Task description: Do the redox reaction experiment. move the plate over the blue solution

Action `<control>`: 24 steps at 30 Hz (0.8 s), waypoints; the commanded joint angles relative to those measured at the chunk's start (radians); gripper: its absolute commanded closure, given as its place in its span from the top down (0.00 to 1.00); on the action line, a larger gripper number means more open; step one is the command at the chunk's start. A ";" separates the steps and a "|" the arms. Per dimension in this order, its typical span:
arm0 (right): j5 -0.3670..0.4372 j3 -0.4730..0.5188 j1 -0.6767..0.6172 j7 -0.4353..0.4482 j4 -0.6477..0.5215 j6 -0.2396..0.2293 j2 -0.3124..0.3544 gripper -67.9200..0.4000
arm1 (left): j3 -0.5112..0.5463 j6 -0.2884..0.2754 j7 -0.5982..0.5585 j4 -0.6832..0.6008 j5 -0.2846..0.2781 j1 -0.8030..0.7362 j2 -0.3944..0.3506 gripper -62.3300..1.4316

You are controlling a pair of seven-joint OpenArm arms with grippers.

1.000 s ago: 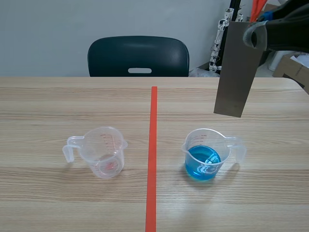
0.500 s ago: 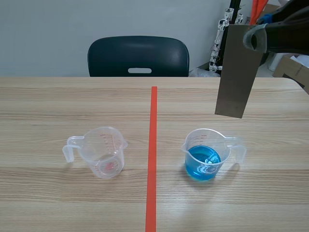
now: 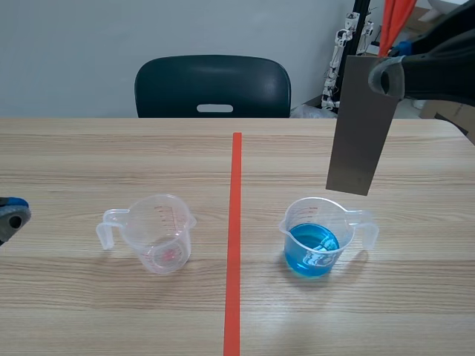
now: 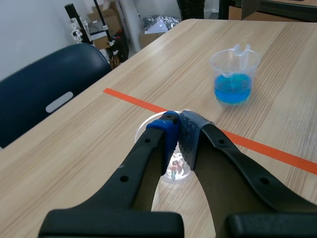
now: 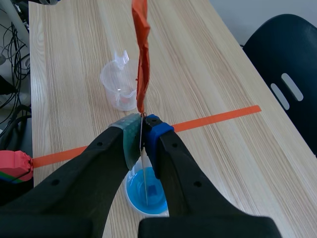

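Observation:
A grey metal plate [image 3: 360,126] hangs upright above and a little behind the clear beaker of blue solution [image 3: 318,241], its lower edge just over the beaker's far rim. My right gripper [image 3: 386,74] is shut on the plate's upper corner. In the right wrist view the plate [image 5: 144,173] shows edge-on between the fingers of the right gripper [image 5: 142,124], with the blue beaker [image 5: 147,197] right below. An orange-red strip [image 5: 141,59] rises past the fingertips. My left gripper [image 4: 178,126] is shut on nothing well to the left of the empty beaker [image 4: 171,168], and its tip [image 3: 11,215] shows at the table's left edge.
The empty clear beaker [image 3: 157,233] stands left of the orange-red tape line [image 3: 235,237]. A dark chair [image 3: 213,87] sits behind the far table edge. Stands and boxes [image 3: 341,52] crowd the back right. A red block [image 5: 15,166] lies beside the table.
The plate has sunk a little and drifted slightly left toward the blue beaker. The left gripper's tip has come into view at the scene's left edge.

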State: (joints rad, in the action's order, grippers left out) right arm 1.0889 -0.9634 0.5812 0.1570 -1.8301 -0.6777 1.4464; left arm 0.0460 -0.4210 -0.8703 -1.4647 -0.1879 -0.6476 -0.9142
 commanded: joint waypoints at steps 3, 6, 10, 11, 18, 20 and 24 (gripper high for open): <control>0.011 0.015 0.017 0.018 0.000 -0.003 0.008 0.01 | -0.048 -0.002 0.060 -0.027 -0.011 0.058 0.010 0.06; 0.011 0.015 0.017 0.018 0.000 -0.003 0.008 0.01 | -0.103 -0.002 0.097 -0.027 -0.011 0.122 0.010 0.06; 0.011 0.015 0.017 0.019 0.000 -0.003 0.008 0.01 | -0.195 -0.002 0.153 -0.032 -0.011 0.215 0.011 0.06; 0.011 0.015 0.017 0.019 0.000 -0.003 0.008 0.01 | -0.219 -0.002 0.171 -0.036 -0.011 0.240 0.011 0.06; 0.011 0.015 0.017 0.019 0.000 -0.003 0.008 0.01 | -0.365 -0.020 0.300 -0.042 -0.019 0.420 0.031 0.07; 0.011 0.015 0.017 0.019 0.000 -0.003 0.008 0.01 | -0.400 -0.024 0.359 -0.042 -0.032 0.464 0.045 0.07; 0.011 0.015 0.017 0.023 0.000 -0.003 0.008 0.01 | -0.449 -0.024 0.383 -0.042 -0.038 0.536 0.067 0.07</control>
State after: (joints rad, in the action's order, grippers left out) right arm 1.0885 -0.9634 0.5812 0.1570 -1.8297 -0.6777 1.4464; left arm -0.4103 -0.4465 -0.4686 -1.4887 -0.2111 -0.1177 -0.8528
